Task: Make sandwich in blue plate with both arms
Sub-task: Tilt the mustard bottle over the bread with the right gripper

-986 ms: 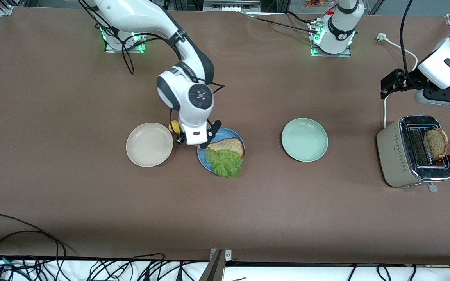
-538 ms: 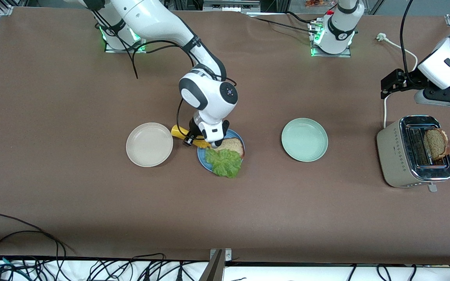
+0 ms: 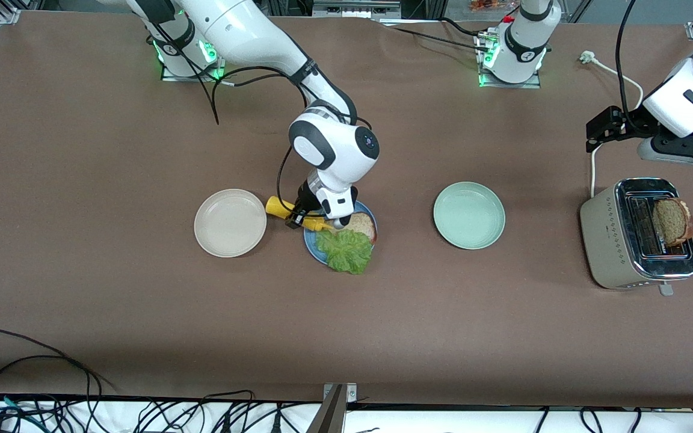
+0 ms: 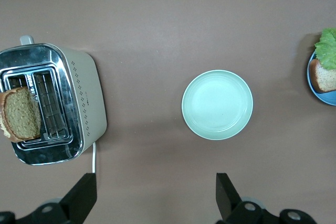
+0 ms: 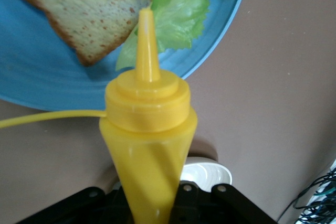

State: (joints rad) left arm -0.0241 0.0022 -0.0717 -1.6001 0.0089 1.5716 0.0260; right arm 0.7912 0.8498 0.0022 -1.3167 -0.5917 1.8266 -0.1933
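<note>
The blue plate [image 3: 312, 245] holds one brown bread slice [image 3: 361, 225] with a ruffled lettuce leaf [image 3: 344, 251] lying partly on it and over the plate's rim. My right gripper [image 3: 296, 218] is shut on a yellow squeeze bottle [image 3: 283, 210]. The bottle is tilted over the plate's rim on the beige plate's side. In the right wrist view the bottle [image 5: 149, 145] points its nozzle at the bread [image 5: 94, 9] and lettuce [image 5: 185, 9] on the plate [image 5: 42, 80]. My left gripper [image 4: 156, 198] hangs open and empty high above the table beside the toaster [image 4: 86, 93].
A second bread slice [image 3: 672, 221] stands in the toaster [image 3: 608, 240] at the left arm's end of the table. A pale green plate [image 3: 468, 215] lies between the toaster and the blue plate. A beige plate [image 3: 230, 222] lies toward the right arm's end. Cables run along the front edge.
The right arm has sunk a little at the blue plate and turned its wrist. The yellow bottle now lies tilted with its nozzle over the plate. The left arm has not moved.
</note>
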